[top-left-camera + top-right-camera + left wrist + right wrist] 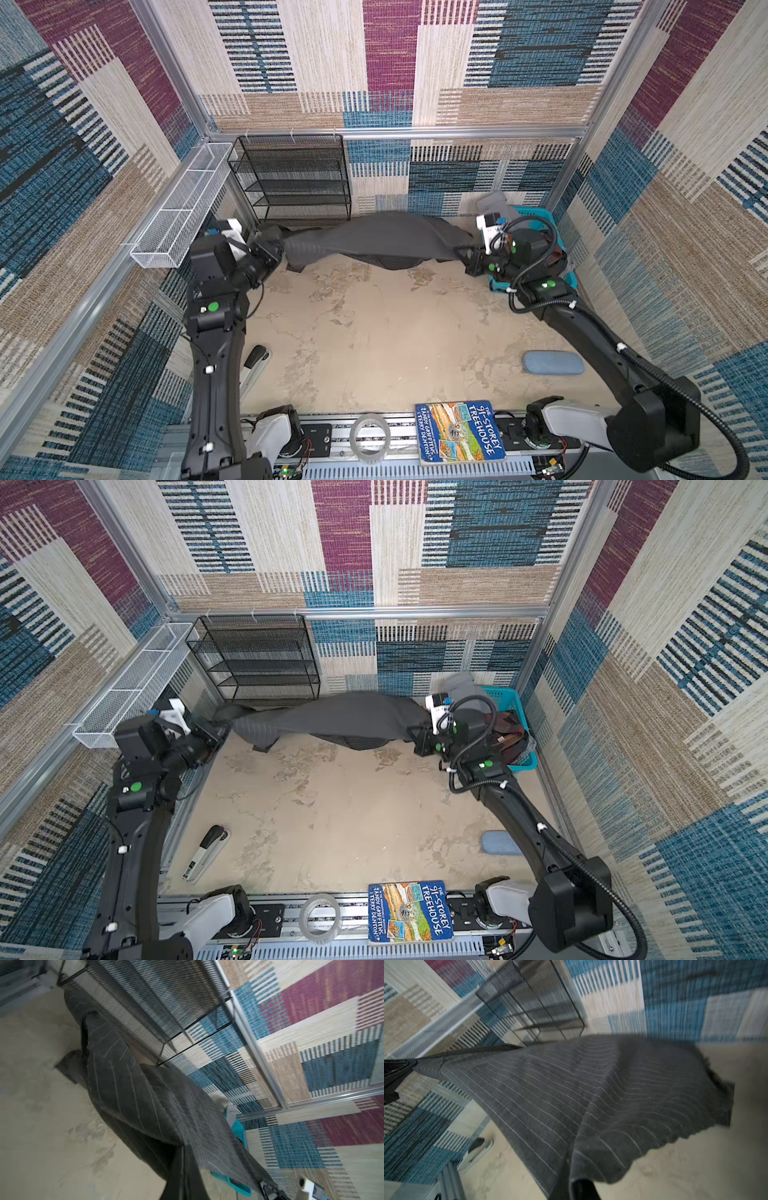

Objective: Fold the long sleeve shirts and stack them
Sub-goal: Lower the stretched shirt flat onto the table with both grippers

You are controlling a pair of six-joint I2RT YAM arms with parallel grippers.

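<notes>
A picture book and a roll of clear tape lie at the near edge, well short of both grippers. Far beyond them the charcoal pinstriped garment is strung between the two. The left gripper is clamped on one end and the right gripper on the other, each with its jaws pinched fully down on cloth.

The span is twisted and sags. A loose flap hangs just below the left gripper, and a darker fold droops toward the table nearer the right one. I cannot tell whether either touches the table. Just behind the right gripper stands the teal basket with more garments in it.

The fabric looks light, soft and limp, so it should keep no shape of its own and bunch wherever it goes slack. I judge that holds at its corners would spread it flat. Which parts are pinched now is unclear.
</notes>
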